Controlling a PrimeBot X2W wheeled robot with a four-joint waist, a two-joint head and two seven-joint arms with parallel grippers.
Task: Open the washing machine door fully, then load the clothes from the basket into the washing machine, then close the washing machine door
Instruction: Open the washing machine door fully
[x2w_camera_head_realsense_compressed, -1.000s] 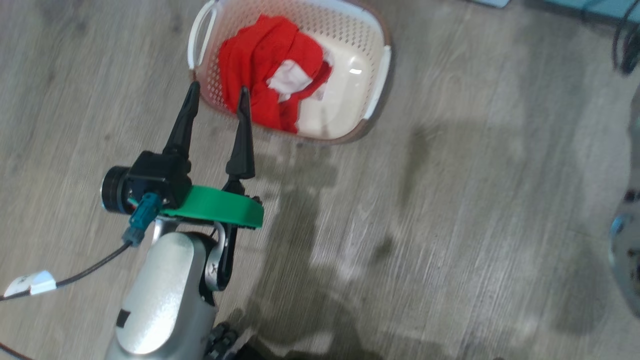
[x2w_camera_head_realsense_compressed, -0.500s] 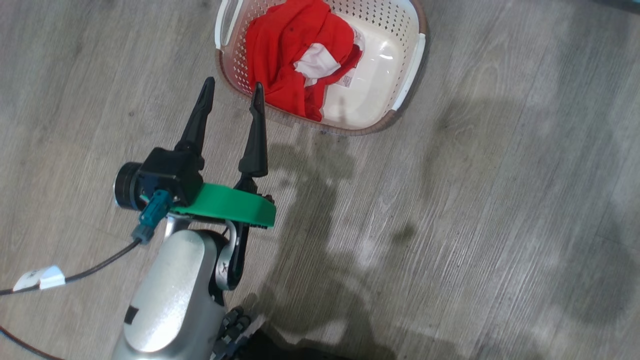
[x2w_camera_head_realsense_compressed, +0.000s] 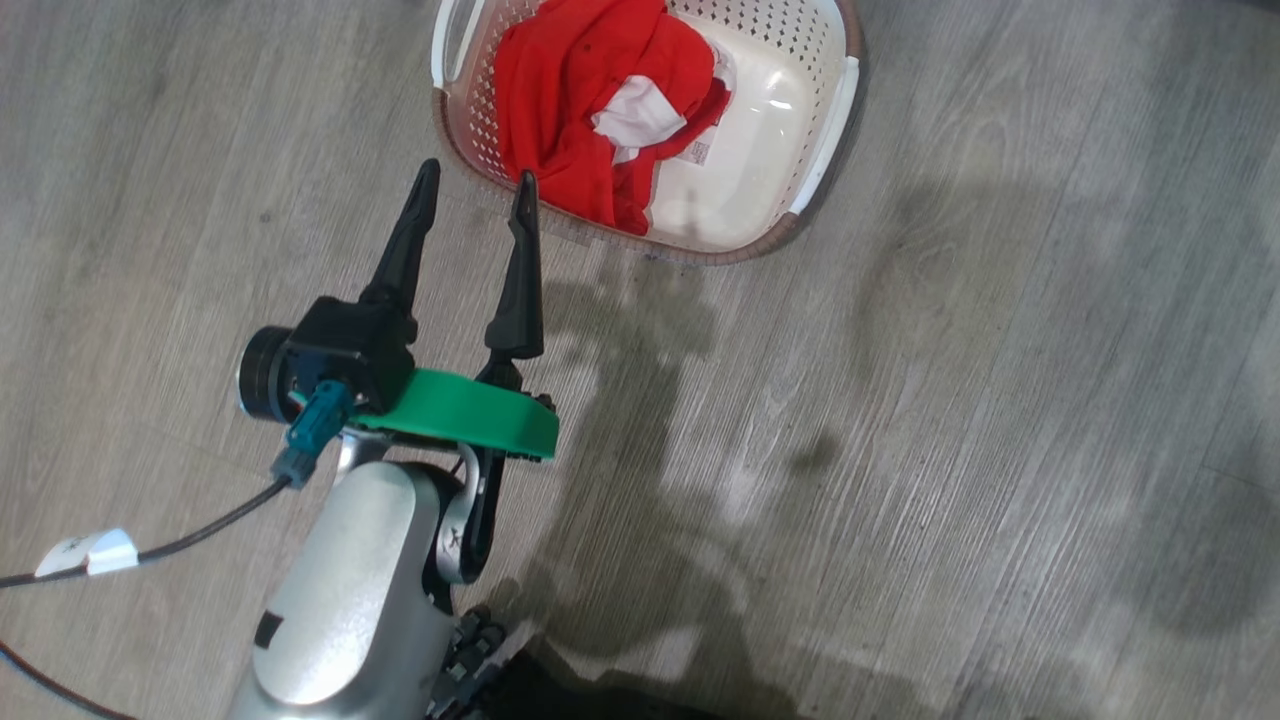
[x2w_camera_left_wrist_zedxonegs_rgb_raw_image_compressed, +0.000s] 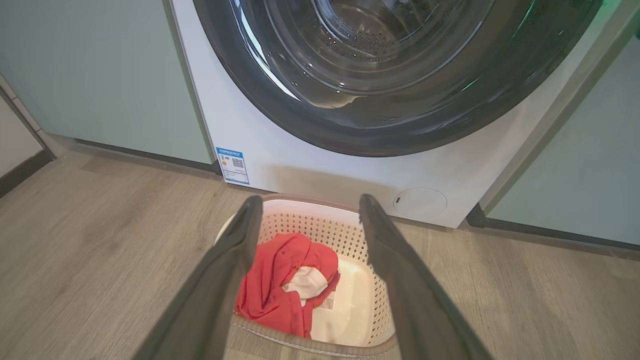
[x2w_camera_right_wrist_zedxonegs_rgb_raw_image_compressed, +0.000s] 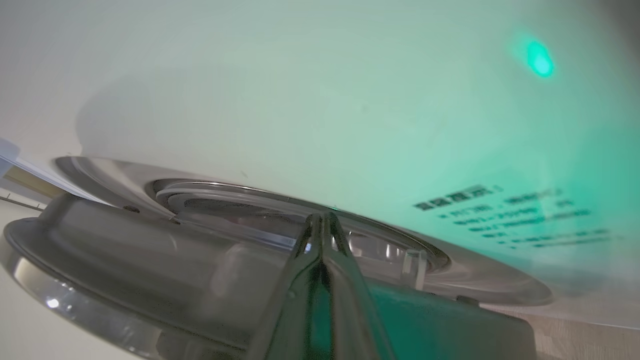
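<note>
Since a second ago the head camera has swung, so everything sits higher and further right in the head view. Measured against the basket, the left arm has barely shifted.

The clothes (x2w_camera_head_realsense_compressed: 580, 120) lie bunched in the left half of the basket (x2w_camera_head_realsense_compressed: 740, 245), a red knit heap with a white patch (x2w_camera_head_realsense_compressed: 635, 115) on top. They look soft, light and limp. They should crush easily under a pinch, then drape and trail once lifted. The best hold is probably the raised fold at the middle of the heap, taken deep enough to gather several layers, because a corner grip would likely leave fabric dragging over the rim. The basket itself seems light and may slide or tip if cloth snags its perforated wall.

It stands on the wooden floor (x2w_camera_head_realsense_compressed: 900, 450), just before the washing machine (x2w_camera_left_wrist_zedxonegs_rgb_raw_image_compressed: 310, 170). The left end effector (x2w_camera_head_realsense_compressed: 478, 172) hovers over the near rim, spread wide and empty, and its fingers frame the heap in the wrist view. The right end effector (x2w_camera_right_wrist_zedxonegs_rgb_raw_image_compressed: 322, 220) is pressed together, pinching nothing, close to the washing machine door (x2w_camera_left_wrist_zedxonegs_rgb_raw_image_compressed: 280, 110). I cannot tell whether they touch, or how far the door stands open.
</note>
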